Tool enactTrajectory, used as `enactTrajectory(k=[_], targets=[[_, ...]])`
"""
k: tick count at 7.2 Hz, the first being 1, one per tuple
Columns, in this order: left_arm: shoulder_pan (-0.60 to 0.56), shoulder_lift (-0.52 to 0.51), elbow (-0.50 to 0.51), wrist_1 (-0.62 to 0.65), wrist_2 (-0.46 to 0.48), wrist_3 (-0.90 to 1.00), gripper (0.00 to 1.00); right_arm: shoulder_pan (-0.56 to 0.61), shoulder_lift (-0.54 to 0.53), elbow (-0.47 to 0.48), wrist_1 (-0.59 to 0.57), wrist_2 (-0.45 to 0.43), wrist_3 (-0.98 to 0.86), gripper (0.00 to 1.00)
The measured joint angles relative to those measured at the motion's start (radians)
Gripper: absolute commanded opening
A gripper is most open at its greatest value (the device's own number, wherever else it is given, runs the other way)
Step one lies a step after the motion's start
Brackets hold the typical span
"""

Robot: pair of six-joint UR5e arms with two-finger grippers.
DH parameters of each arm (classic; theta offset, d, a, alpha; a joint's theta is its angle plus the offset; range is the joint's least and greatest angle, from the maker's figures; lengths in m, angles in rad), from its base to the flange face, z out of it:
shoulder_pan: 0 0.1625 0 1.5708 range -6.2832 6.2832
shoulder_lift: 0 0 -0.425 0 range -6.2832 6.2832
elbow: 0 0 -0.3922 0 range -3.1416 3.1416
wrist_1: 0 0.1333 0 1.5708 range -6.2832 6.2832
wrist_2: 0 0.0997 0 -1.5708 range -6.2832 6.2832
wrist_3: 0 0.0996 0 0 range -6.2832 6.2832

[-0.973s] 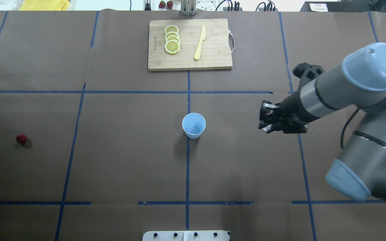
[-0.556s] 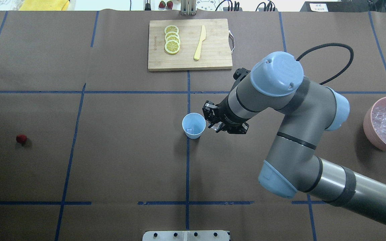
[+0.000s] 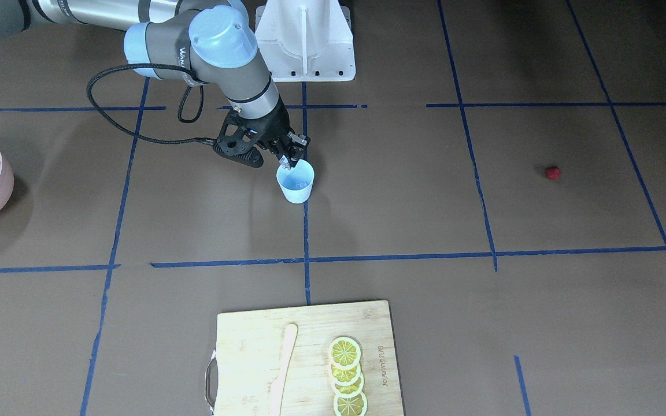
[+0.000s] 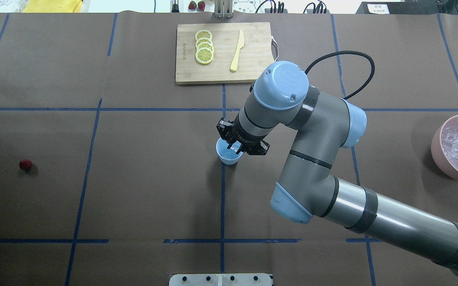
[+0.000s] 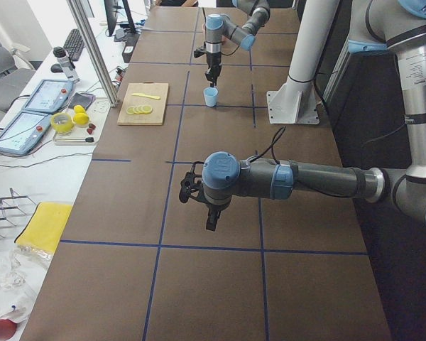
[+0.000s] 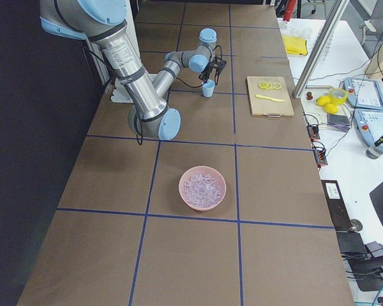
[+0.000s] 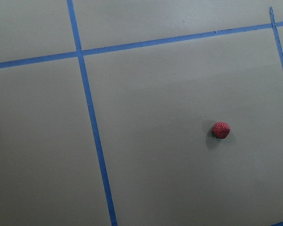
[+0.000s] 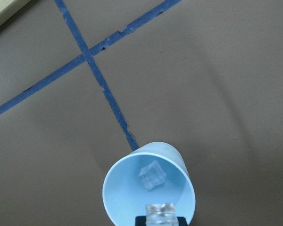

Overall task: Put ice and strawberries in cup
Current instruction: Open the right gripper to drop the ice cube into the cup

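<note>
Directly above the smooth, pale-blue tapered cup (image 8: 123, 181), the right claw (image 4: 234, 148) pinches a clear glassy ice cube (image 8: 160, 212), a second cube (image 8: 152, 175) lies on the cup's floor, the small round nubbly red strawberry (image 7: 220, 130) sits well apart on the brown paper-covered desk (image 4: 133, 190), and whether the left claw (image 5: 211, 222) is parted or closed cannot be told.

A robotics lab. A long table (image 4: 133, 198) is covered in brown paper and marked into large squares with blue tape lines (image 4: 222, 198). Two grey and blue industrial robot arms (image 5: 298, 181) reach over it, and a white metal pedestal (image 3: 305, 40) stands at its edge. Alongside (on a white side bench (image 5: 50, 177)) lie two touchscreen control tablets (image 5: 46, 96), a keyboard (image 5: 76, 42) and loose cables (image 5: 28, 158), next to a bare aluminium frame post (image 5: 92, 53).
</note>
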Motion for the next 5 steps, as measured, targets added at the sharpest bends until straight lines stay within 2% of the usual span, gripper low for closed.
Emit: enactTrajectory(k=[1,2,5], targets=[[0.0,0.005,-0.008,0.001,0.0,0.0,1.0,-0.002,0.001,-0.004,0.0,-0.004,-0.003,0.6],[0.0,0.01,-0.013,0.002,0.0,0.0,1.0,-0.004,0.002,-0.008,-0.001,-0.006,-0.005,0.71],[0.0,0.014,-0.016,0.003,0.0,-0.001,1.0,-0.006,0.003,-0.024,-0.001,-0.007,-0.009,0.74]])
